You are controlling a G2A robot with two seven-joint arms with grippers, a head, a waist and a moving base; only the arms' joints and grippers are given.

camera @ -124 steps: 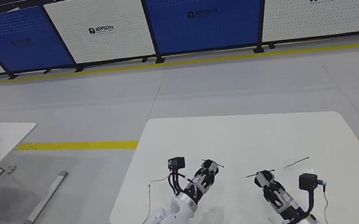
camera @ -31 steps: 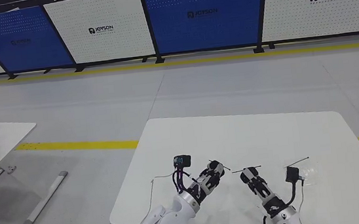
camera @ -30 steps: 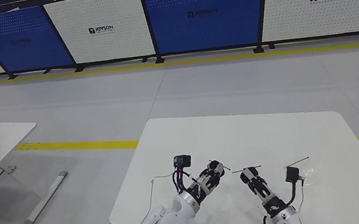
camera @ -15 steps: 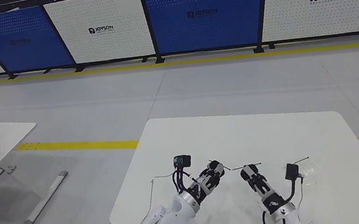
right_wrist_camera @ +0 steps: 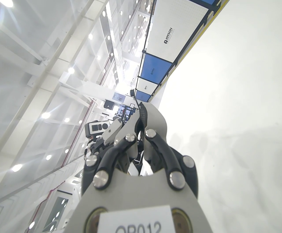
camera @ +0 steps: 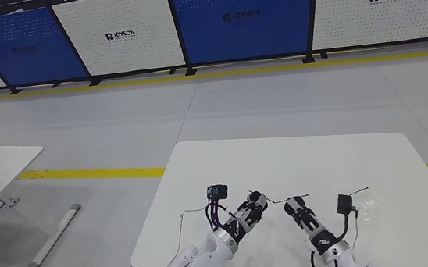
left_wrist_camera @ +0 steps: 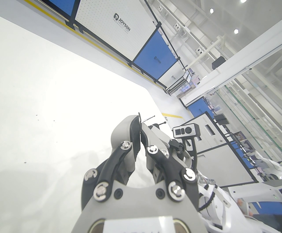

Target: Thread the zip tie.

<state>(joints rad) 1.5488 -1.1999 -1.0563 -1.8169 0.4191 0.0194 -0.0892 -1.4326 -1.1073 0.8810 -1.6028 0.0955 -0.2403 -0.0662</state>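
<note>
Left gripper [left_wrist_camera: 140, 126]: fingers are pressed together on a black strip [left_wrist_camera: 139, 115], which pokes just past the tips.
Right gripper [right_wrist_camera: 141, 115]: closed on the zip tie [right_wrist_camera: 136, 100]; its blocky free end is judged to be the head.
Key relation: seen from above, the zip tie is held just at 3 o'clock of the left tips, long axis 9–3, ends meeting.
Next move: a fine sideways shift is called for.
Spare tie [camera: 354, 192]: left on the table [camera: 294, 152], further toward 3 o'clock.
</note>
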